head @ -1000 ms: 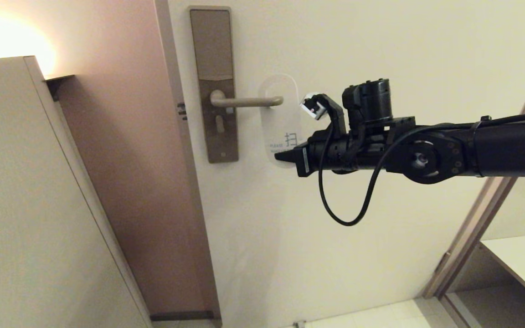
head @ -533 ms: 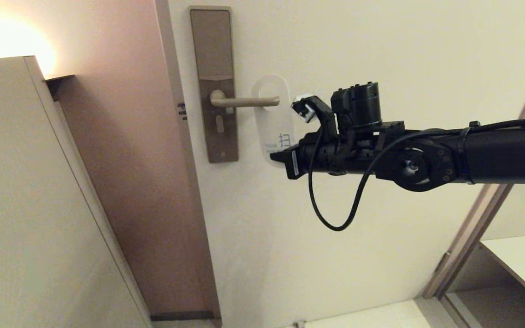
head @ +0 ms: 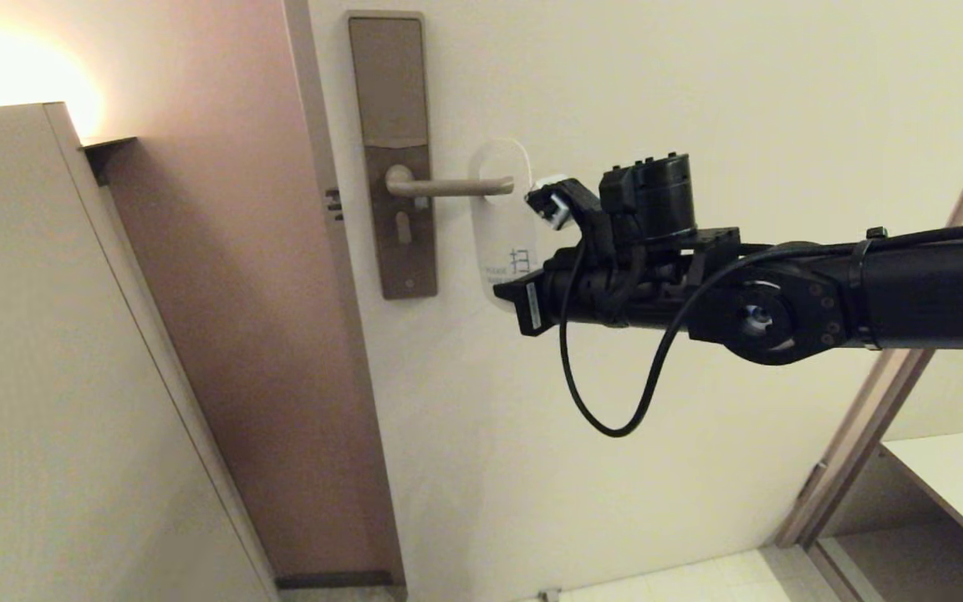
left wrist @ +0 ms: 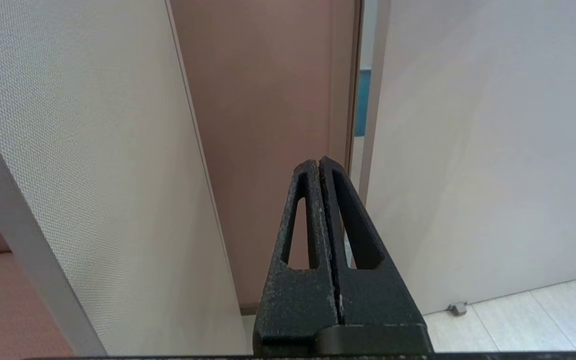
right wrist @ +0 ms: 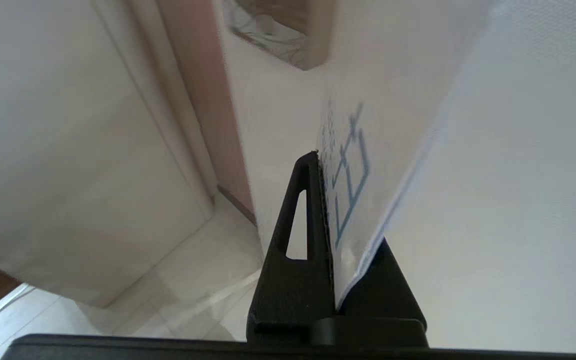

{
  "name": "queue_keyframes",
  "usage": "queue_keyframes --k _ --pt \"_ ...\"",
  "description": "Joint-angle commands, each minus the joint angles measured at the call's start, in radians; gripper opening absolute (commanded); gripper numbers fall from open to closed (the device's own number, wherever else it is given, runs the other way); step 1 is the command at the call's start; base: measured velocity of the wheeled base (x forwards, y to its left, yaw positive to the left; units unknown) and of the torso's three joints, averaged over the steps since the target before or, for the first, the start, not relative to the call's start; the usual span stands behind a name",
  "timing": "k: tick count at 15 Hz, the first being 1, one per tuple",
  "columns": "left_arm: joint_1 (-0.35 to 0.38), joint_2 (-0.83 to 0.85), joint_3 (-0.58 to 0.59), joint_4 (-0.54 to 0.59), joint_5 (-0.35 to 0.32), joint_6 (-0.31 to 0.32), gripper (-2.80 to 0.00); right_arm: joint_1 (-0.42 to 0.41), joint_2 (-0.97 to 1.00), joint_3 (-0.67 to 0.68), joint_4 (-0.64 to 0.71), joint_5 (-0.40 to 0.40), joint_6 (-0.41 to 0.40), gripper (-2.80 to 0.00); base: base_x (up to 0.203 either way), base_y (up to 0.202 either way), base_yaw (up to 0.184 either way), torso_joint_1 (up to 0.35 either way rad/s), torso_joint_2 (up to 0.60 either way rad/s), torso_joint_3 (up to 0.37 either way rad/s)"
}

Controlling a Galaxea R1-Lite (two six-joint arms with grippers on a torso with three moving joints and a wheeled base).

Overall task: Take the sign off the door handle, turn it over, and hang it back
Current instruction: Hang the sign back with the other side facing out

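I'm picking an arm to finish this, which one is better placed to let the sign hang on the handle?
The right. Its hand already grips the white sign, whose hole sits over the handle. The left hand is shut, away from it.

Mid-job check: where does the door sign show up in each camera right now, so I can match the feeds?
Head view: the sign, white side out, has its hole around the door handle; the right gripper is shut on its lower end.
Left wrist view: not in it.
Right wrist view: the sign runs up from between the closed fingers.
Shared landmark: the pale door.
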Motion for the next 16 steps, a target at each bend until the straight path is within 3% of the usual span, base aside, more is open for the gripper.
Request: queue_keyframes --k 1,16 --pt "0.000 0.000 0.000 0.000 0.000 0.001 -2.80 0.012 -0.023 0.009 -0.002 0.001 -0.001 -2.80 0.000 0.000 0.000 0.000 0.00 0.000" --pt "0.000 0.000 0.000 0.000 0.000 0.000 -2.80 0.098 -0.007 0.059 -0.046 -0.013 0.001 -2.80 0.000 0.000 0.000 0.000 0.00 0.000"
